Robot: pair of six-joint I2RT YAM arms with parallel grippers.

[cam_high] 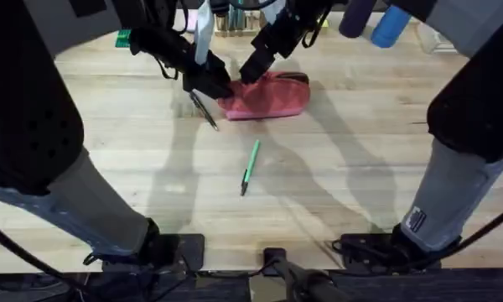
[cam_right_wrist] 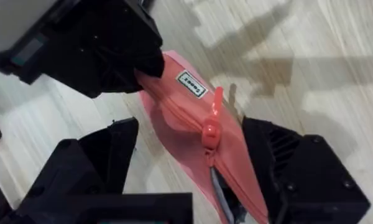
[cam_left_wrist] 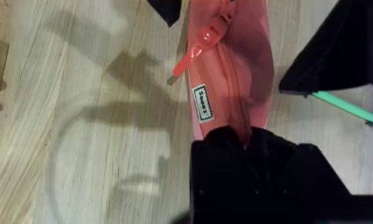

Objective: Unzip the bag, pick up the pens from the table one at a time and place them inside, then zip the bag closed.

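Observation:
The salmon-pink bag [cam_high: 268, 96] lies at the back middle of the table [cam_high: 344, 184]. My left gripper [cam_high: 214, 84] is shut on the bag's [cam_left_wrist: 230, 81] left end. My right gripper [cam_right_wrist: 205, 174] is open, with one finger on each side of the bag [cam_right_wrist: 180, 112] near its zipper pull [cam_right_wrist: 210, 129]. From above, the right gripper [cam_high: 253, 69] sits at the bag's far edge. In the right wrist view the zipper looks slightly parted near that gripper. The black pen [cam_high: 204, 110] lies just left of the bag. The green pen [cam_high: 250, 168] lies alone nearer the front, and its shaft [cam_left_wrist: 348, 109] also shows in the left wrist view.
A rack of upright things [cam_high: 235, 21] stands at the back edge, with a blue cylinder [cam_high: 390, 25] to its right and a small green object [cam_high: 123, 38] at the back left. Both arms [cam_high: 33, 126] rise large and dark at the sides. Bare wood spreads around the green pen.

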